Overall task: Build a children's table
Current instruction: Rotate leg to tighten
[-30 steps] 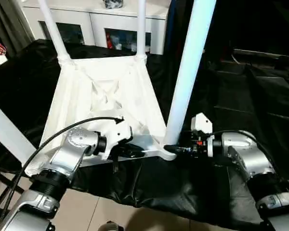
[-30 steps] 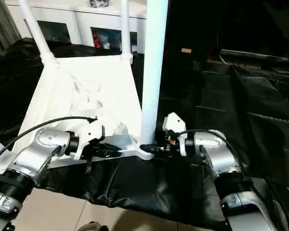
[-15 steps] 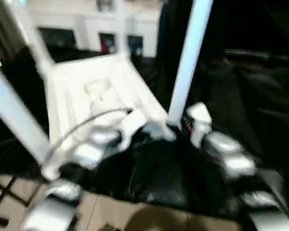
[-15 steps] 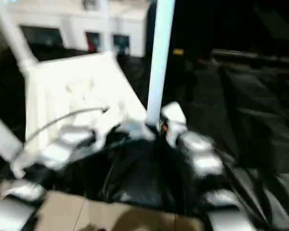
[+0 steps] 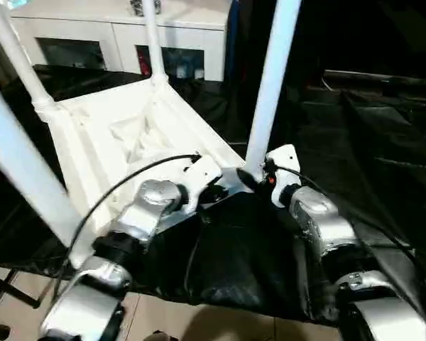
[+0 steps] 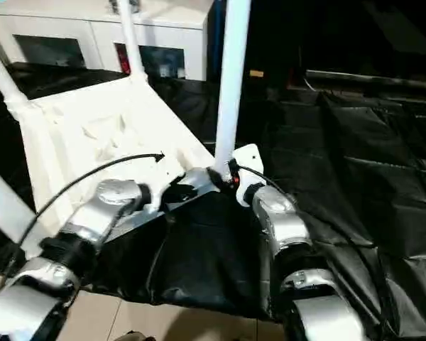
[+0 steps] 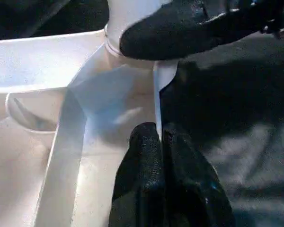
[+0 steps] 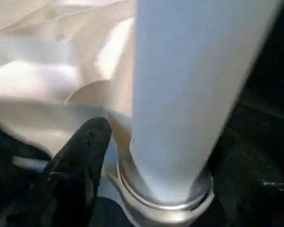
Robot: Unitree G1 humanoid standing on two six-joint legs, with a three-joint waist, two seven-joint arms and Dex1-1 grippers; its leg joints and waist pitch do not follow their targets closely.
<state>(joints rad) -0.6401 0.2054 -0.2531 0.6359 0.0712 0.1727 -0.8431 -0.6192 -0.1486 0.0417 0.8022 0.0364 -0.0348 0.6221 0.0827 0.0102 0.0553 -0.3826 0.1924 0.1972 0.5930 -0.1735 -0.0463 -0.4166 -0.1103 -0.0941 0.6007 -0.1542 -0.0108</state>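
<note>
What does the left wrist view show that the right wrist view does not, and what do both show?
Left wrist view alone: the left gripper shut on the thin rim of the tabletop, with the right gripper's finger across the leg's base.

Right wrist view alone: the metal-looking ring where the leg enters its corner socket.

Both: the white tabletop on the black cloth.

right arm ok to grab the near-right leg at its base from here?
Probably yes. The right gripper sits right at the base of that leg, where it enters the tabletop's corner socket, with nothing between them. The left gripper, shut on the tabletop's rim just beside that corner, crowds the spot but leaves the leg's outer side free.
</note>
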